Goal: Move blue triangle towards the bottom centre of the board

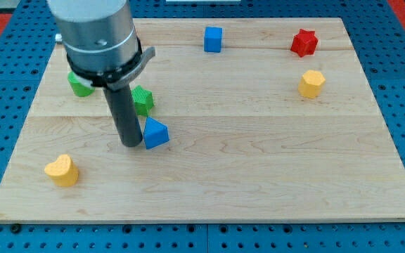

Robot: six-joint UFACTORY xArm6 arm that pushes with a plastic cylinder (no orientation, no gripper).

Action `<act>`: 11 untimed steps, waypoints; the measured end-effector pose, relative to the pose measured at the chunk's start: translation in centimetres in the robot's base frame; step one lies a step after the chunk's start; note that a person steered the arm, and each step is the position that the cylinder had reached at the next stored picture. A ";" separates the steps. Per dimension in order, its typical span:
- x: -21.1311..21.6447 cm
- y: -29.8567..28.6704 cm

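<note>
The blue triangle (155, 133) lies on the wooden board (259, 161), left of the middle. My tip (131, 143) rests on the board right next to the triangle's left side, touching it or nearly so. The dark rod rises from there to the grey arm body at the view's top left. A green block (143, 99) sits just above the triangle, behind the rod.
Another green block (80, 85) is partly hidden under the arm at the left. A yellow heart (62, 170) lies at bottom left. A blue cube (213, 39) sits at top centre, a red star (304, 43) at top right, a yellow block (312, 83) below it.
</note>
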State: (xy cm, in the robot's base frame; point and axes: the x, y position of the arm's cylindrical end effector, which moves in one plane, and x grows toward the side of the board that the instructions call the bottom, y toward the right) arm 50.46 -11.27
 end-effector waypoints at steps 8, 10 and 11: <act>0.0 8.2; 0.6 9.1; 0.5 9.6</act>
